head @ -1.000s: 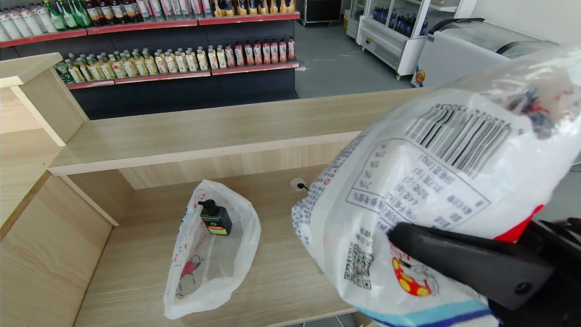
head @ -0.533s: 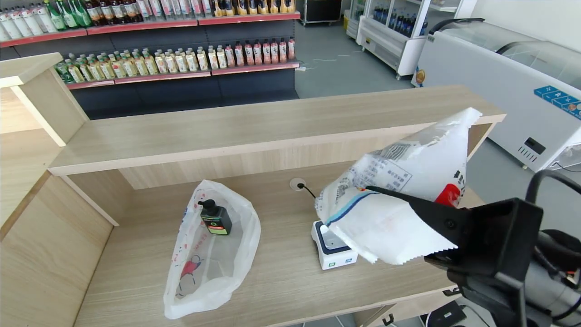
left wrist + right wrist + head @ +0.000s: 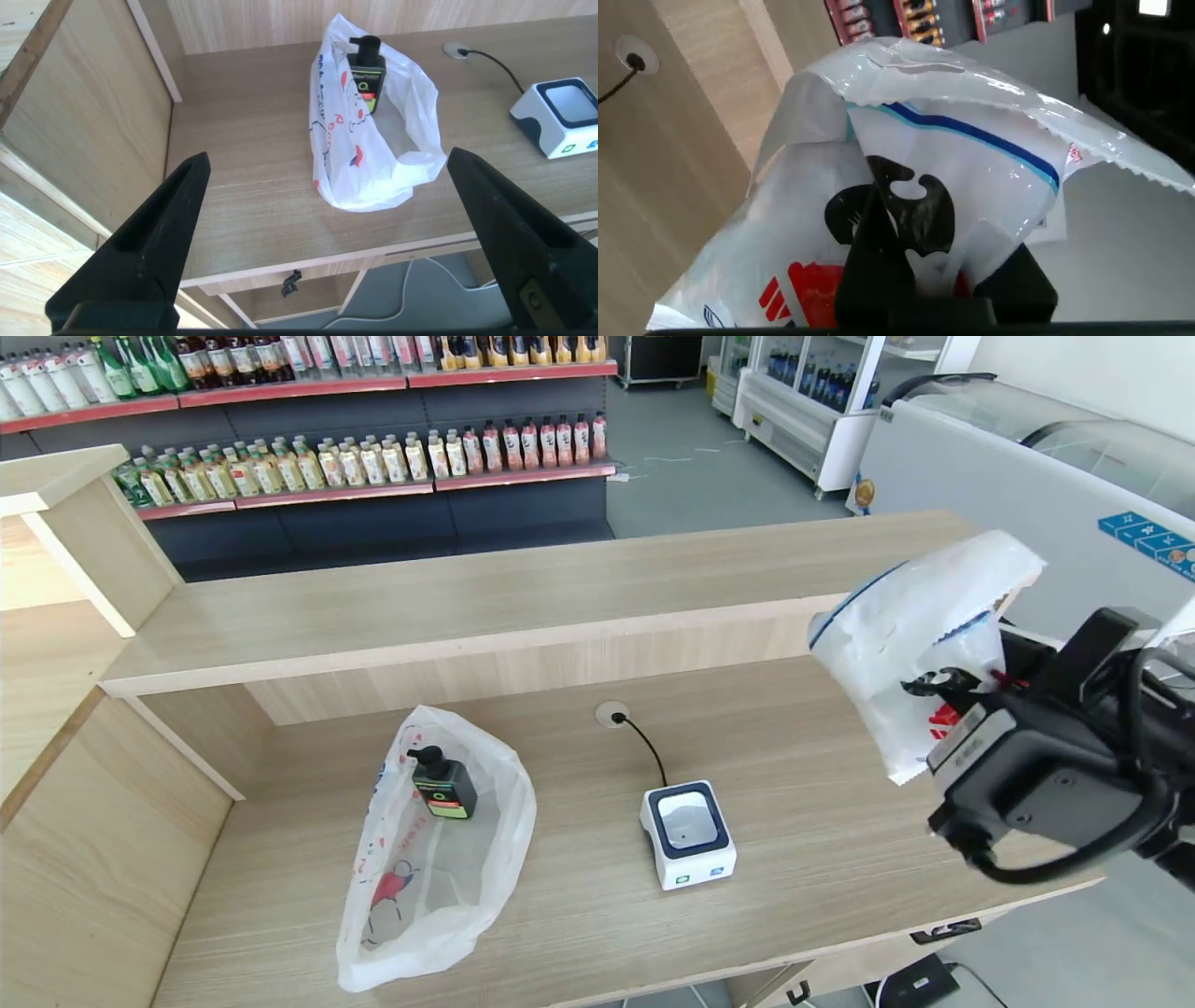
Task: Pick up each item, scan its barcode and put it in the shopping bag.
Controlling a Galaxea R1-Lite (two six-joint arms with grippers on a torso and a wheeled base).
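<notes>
My right gripper (image 3: 938, 695) is shut on a white plastic packet (image 3: 910, 635) with a blue stripe and red print, held in the air above the right end of the counter. In the right wrist view the packet (image 3: 924, 177) bulges around one dark finger (image 3: 878, 252). The white barcode scanner (image 3: 688, 835) stands mid-counter, its dark window facing up, well left of the packet. The shopping bag (image 3: 434, 845) lies open at the left with a dark pump bottle (image 3: 442, 784) inside. My left gripper (image 3: 327, 243) hangs open above the counter's front edge, near the bag (image 3: 374, 131).
A cable (image 3: 644, 742) runs from the scanner to a hole in the counter. A raised wooden ledge (image 3: 485, 597) borders the far side and a wooden wall (image 3: 103, 859) the left. Shelves of bottles (image 3: 373, 457) and freezers (image 3: 1008, 448) stand behind.
The right arm has swung the packet from close before the head camera, past the scanner, out to the right end of the counter. The bag, bottle and scanner stayed put.
</notes>
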